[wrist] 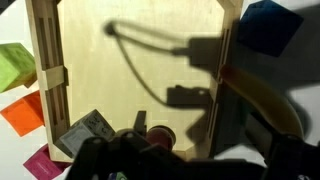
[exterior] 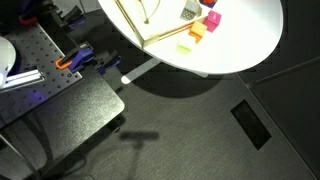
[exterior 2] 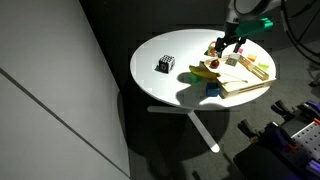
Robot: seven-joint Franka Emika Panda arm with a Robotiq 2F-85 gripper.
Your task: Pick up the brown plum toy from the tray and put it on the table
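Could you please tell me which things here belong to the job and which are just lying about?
For the job: brown plum toy, tray, table, tool.
Lying about: yellow curved toy, blue block, green block, orange piece, black-and-white cube.

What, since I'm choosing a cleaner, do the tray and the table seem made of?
Tray: probably light wood or plywood, matte, judging by its pale tan colour and notched rim strips. Table: smooth white top, perhaps laminate or painted board; no grain shows.
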